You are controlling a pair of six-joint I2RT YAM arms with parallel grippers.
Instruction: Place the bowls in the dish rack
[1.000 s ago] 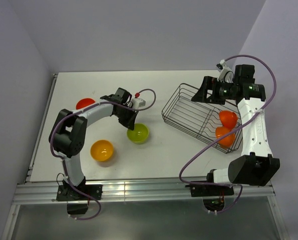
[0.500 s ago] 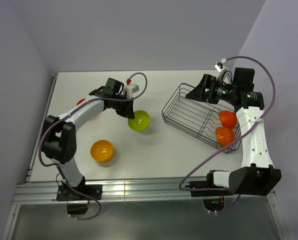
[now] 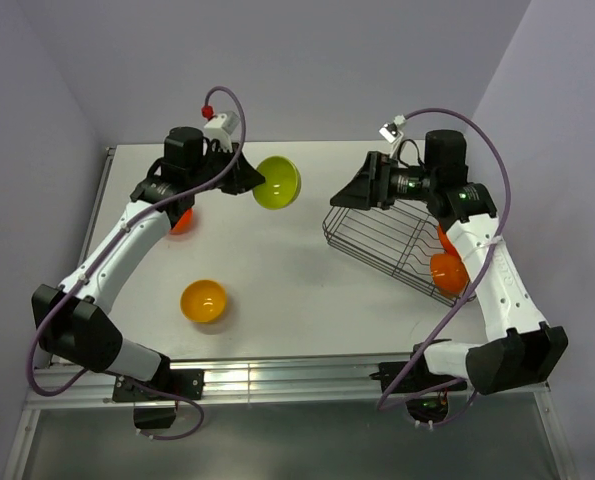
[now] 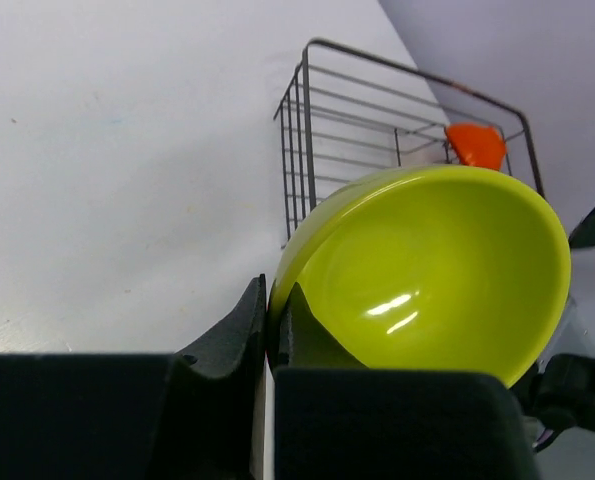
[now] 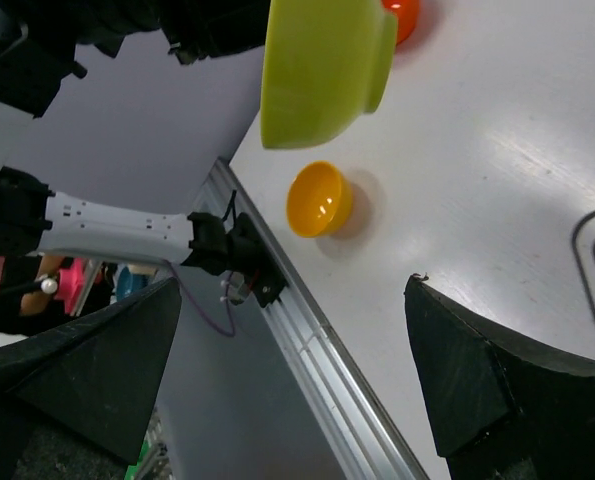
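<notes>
One lime green bowl [image 3: 278,183] held short of the dish rack [image 3: 382,245].
Left hand [image 3: 251,183] pinches its rim, aloft over the tabletop [image 3: 297,290]; right hand [image 3: 349,192] gapes beside the rack. Keep the pinch firm and bring the tilted bowl to the open right hand.

- I see the lime green bowl [image 4: 427,270] as smooth, glossy plastic with bright highlights inside.
- The yellow-orange bowl [image 3: 203,300] shines likewise.
- The dish rack [image 4: 306,140] looks like thin dark metal wire.
- The table [image 3: 297,290] reads matt white.
- The left gripper [image 4: 274,305] looks matt black.
</notes>
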